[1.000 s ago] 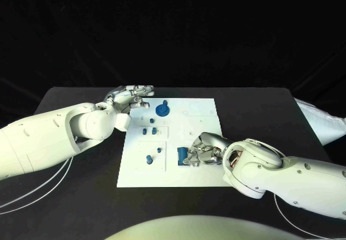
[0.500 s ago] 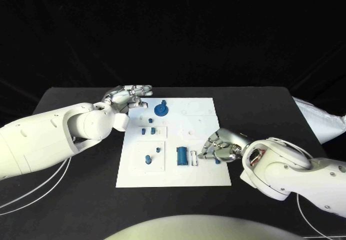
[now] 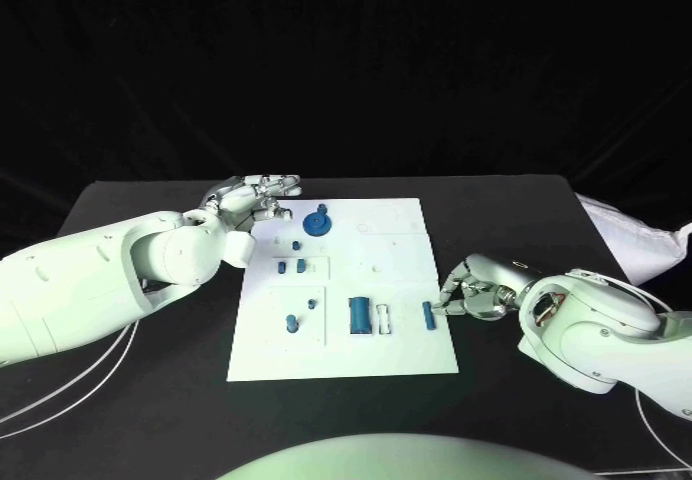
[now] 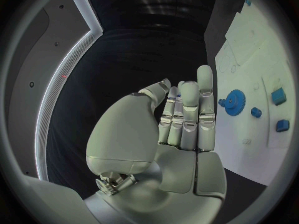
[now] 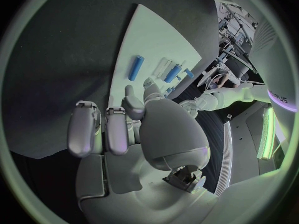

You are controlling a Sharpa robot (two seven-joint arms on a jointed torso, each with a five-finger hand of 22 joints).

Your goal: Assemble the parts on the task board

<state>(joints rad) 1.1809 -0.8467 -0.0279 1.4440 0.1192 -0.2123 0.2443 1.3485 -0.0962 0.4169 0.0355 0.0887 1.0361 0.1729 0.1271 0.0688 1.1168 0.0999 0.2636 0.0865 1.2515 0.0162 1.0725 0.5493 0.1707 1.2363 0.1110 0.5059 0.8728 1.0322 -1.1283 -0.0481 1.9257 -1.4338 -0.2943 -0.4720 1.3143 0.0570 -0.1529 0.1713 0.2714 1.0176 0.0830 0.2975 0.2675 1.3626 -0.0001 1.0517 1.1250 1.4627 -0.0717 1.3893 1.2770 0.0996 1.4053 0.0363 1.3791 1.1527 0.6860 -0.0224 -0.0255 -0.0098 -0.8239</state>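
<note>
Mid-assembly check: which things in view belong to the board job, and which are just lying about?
Belongs to the job:
task board
blue gear
blue cylinder in its slot
slim blue pin at the board's right edge, by the right hand
small blue pegs
left hand, open at the board's far left corner

Just lying about:
white bundle at the table's right edge

Matt white task board (image 3: 397,345), smooth blue plastic parts (image 3: 359,315), glossy silver metal-look fingers (image 4: 206,97), matt black table (image 3: 159,400)
</note>
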